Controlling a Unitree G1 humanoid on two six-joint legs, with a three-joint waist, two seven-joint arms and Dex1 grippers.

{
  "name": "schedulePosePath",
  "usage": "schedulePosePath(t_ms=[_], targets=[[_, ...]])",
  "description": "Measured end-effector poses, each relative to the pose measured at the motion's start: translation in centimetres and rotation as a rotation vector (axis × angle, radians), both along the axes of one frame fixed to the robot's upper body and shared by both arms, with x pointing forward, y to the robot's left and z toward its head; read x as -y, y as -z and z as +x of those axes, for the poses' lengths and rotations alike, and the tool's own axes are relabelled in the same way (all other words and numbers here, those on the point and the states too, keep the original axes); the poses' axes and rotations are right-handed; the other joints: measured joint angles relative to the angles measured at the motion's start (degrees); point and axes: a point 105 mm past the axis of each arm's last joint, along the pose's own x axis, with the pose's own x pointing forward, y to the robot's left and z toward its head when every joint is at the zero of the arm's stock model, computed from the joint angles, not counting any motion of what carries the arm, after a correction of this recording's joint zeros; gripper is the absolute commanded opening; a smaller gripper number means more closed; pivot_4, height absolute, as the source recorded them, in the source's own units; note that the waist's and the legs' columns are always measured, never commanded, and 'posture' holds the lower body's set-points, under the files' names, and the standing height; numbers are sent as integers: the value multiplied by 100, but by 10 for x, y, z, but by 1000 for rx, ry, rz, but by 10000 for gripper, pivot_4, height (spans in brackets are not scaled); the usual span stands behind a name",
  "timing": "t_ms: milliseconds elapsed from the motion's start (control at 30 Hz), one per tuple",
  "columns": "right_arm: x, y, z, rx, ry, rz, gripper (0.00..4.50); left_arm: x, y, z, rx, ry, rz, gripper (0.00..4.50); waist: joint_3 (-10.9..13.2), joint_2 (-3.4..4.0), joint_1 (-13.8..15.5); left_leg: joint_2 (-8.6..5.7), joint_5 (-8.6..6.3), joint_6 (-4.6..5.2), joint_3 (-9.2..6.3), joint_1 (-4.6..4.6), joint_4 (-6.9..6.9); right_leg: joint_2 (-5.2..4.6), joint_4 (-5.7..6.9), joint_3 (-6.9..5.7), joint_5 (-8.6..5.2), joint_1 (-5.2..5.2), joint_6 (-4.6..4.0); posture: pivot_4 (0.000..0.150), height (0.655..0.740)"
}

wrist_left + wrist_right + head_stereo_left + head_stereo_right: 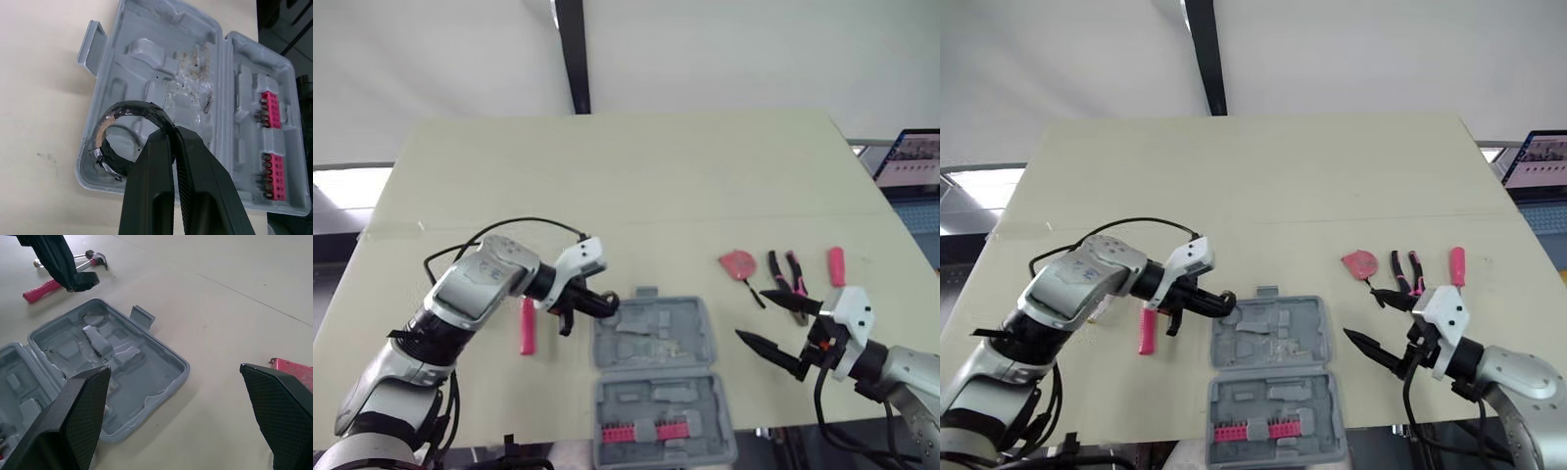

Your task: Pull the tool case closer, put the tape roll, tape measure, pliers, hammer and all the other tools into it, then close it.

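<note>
The left gripper (168, 134) is clenched on the rim of the black tape roll (137, 107). The roll sits right at its fingertips, over a corner recess of the open grey tool case (651, 338) on the tabletop (607, 176); whether roll and case touch cannot be told. The hammer (527, 325) lies behind this gripper, near its wrist. The right gripper (751, 313) hovers spread wide, empty, just beside the case's other side, with the pliers (793, 274) and tape measure (737, 262) close beyond its fingertips.

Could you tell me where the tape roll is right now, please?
The tape roll is pinched in the left pincer, at the left edge of the open tool case's far half, with the hammer just to its left.
</note>
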Motion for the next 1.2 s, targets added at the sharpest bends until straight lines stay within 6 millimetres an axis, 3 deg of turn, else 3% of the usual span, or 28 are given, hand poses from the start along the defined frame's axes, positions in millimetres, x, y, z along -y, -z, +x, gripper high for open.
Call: schedulePosePath(t_ms=[700,1200], targets=[[6,4,-16,-29,31,-33,45000,-3,21,3,30,37,88,749,0,0,-8,0,0,0,0,0,0,0,0,0,0,0,0,1500,7400],[10,0,-17,-18,42,-48,45000,-2,34,6,19,41,115,749,0,0,-9,0,0,0,0,0,0,0,0,0,0,1,0,1500,7400]])
